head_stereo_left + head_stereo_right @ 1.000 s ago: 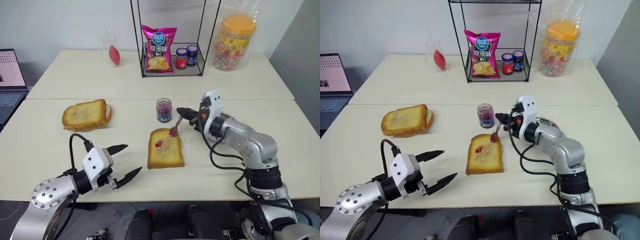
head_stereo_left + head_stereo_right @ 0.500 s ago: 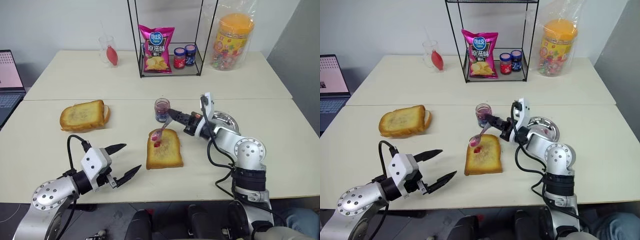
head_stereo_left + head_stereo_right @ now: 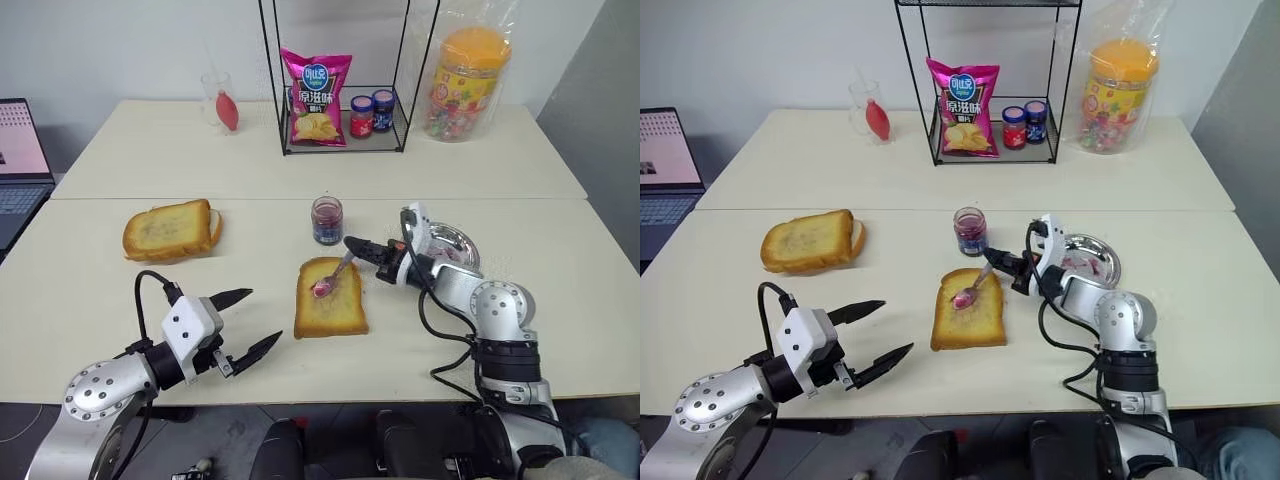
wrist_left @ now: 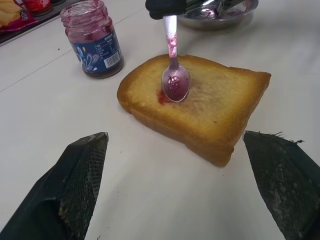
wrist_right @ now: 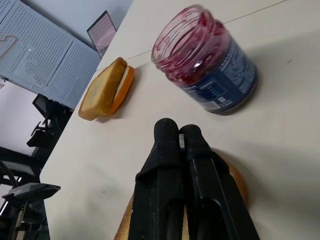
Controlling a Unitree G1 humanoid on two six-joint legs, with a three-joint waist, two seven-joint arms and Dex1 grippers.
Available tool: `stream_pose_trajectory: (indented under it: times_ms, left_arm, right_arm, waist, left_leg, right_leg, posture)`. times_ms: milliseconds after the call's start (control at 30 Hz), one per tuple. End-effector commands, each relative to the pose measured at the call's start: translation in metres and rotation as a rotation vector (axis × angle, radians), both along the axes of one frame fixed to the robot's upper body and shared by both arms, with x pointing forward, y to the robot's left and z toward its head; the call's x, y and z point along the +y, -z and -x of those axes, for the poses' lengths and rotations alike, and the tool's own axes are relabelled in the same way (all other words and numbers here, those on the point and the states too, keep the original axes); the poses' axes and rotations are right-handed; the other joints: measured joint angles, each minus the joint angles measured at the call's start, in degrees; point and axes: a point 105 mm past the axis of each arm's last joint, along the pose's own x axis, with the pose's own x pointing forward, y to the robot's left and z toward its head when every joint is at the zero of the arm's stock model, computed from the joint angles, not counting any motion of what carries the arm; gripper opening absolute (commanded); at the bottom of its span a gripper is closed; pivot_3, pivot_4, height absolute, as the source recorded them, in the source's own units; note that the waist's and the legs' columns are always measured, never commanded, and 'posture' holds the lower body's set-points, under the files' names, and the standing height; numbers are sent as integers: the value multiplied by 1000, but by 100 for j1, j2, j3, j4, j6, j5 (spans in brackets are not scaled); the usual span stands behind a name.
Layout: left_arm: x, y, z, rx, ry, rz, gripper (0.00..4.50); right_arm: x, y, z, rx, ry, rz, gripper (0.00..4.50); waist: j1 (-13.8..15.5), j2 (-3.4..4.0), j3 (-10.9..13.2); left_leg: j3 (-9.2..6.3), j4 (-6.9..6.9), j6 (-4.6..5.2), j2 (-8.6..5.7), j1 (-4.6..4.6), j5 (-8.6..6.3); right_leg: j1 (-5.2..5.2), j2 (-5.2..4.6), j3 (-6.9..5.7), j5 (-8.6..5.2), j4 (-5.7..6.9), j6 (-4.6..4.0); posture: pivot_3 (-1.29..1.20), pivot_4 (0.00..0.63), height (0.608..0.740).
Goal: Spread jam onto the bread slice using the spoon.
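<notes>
Right jaws (image 3: 352, 243) pinch the spoon (image 4: 173, 75), bowl on the bread slice (image 3: 330, 298); left jaws (image 3: 255, 322) spread

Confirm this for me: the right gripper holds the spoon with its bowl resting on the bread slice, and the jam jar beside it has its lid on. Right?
Not quite. The jam jar has no lid: its mouth stands open, as the left wrist view shows. The rest holds: the right gripper is shut on the spoon, whose bowl rests on the bread slice.
</notes>
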Motion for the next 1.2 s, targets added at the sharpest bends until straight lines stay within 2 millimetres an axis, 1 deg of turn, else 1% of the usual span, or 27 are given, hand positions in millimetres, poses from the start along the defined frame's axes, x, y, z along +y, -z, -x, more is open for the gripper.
stream_pose_trajectory:
  times_ms: [33, 133, 200, 233, 367, 467, 533, 600, 700, 800, 900, 967, 1033, 1067, 1200]
  left_arm:
    - [-4, -6, 3, -33, 30, -4, 4500]
    - [-3, -5, 4, -31, 33, -5, 4500]
    - [-3, -5, 6, -30, 38, 2, 4500]
    - [-4, -6, 7, -33, 40, 8, 4500]
    - [-5, -11, 5, -54, 33, 39, 4500]
    - [-7, -11, 6, -52, 38, 38, 4500]
    - [-7, -10, 6, -53, 34, 40, 4500]
    - [-7, -10, 7, -57, 32, 43, 4500]
    - [-8, -11, 6, -61, 30, 50, 4500]
    - [-9, -12, 5, -66, 31, 54, 4500]
    - [-11, -12, 5, -65, 34, 57, 4500]
    - [-11, -11, 5, -59, 39, 60, 4500]
    - [-12, -12, 4, -57, 42, 62, 4500]
    - [-12, -13, 3, -58, 43, 63, 4500]
    - [-14, -16, 0, -68, 53, 66, 4500]
  right_arm:
    - [-16, -17, 5, -49, 15, 4, 43]
    - [-17, -37, 8, -96, -3, -25, 43]
    - [-9, -48, 11, -119, -30, -65, 43]
    - [-3, -51, 12, -121, -42, -81, 43]
    - [17, -36, 4, -78, -38, -94, 43]
    - [23, -31, -2, -63, -24, -101, 43]
    - [27, -29, -3, -64, -33, -100, 43]
    - [29, -21, -4, -51, -37, -82, 43]
    - [23, -9, -5, -39, -33, -27, 43]
    - [-3, 0, -8, -42, 12, 40, 43]
    - [-21, -2, -7, -58, 36, 67, 43]
    - [-30, -10, -6, -73, 48, 61, 43]
    - [-34, -29, -5, -115, 52, 17, 43]
    - [-34, -39, -5, -133, 51, -9, 43]
    - [-34, -64, -1, -179, 38, -95, 43]
  waist:
    - [-1, 0, 0]
    - [-1, 1, 1]
    - [-6, 1, 1]
    - [-10, 1, 1]
    - [-46, 1, 1]
    - [-37, 2, 1]
    - [-31, 2, 1]
    - [-17, 1, 1]
    - [-17, 2, 1]
    - [-1, 0, 0]
    - [11, 0, 0]
    - [12, 0, 0]
    - [11, 0, 0]
    - [11, 0, 0]
    - [-4, 1, 1]
  left_leg:
    - [0, 0, 0, 0, 0, 0]
    - [0, 0, 0, 0, 0, 0]
    - [0, 0, 0, 0, -1, 0]
    - [1, 0, 0, 0, -1, 0]
    - [1, -2, 1, 11, 3, 0]
    - [1, -2, 0, 13, 3, 0]
    - [3, -1, 0, 9, 0, 0]
    - [4, -1, 0, 6, -1, 0]
    - [4, -1, 0, 6, -1, 0]
    - [3, -1, 0, 6, 0, 0]
    - [4, 0, 0, 1, 0, 0]
    - [5, 0, 0, 1, 0, 0]
    - [5, 0, 0, 1, 1, 0]
    - [5, 0, 0, 1, 1, 0]
    - [5, 0, 0, 2, 0, 0]
  right_leg:
    - [0, 0, 0, 0, 0, 0]
    - [-1, 0, 0, 0, 0, 0]
    - [-1, 0, 1, 0, 0, 0]
    - [-1, 0, 2, 0, 0, 0]
    - [-2, 11, 2, 0, 3, -1]
    - [-2, 13, 2, -1, 2, -1]
    - [-3, 9, 5, 0, -1, -1]
    - [-3, 7, 5, 0, -2, -1]
    - [-3, 7, 4, 0, -2, -1]
    - [-2, 6, 4, 0, -1, -1]
    - [0, 2, 5, 0, -3, 0]
    - [0, 2, 6, 0, -3, 0]
    - [0, 2, 6, 0, -1, 0]
    - [0, 3, 6, 0, -1, 0]
    - [-2, 5, 7, 0, -1, 1]
  posture:
    - [0, 150, 740]
    - [0, 150, 740]
    - [0, 150, 740]
    - [0, 150, 740]
    - [0, 150, 740]
    - [0, 150, 740]
    - [0, 150, 740]
    - [0, 150, 740]
    - [0, 150, 740]
    - [0, 150, 740]
    - [0, 150, 740]
    - [0, 150, 740]
    - [0, 150, 740]
    - [0, 150, 740]
    - [0, 150, 740]
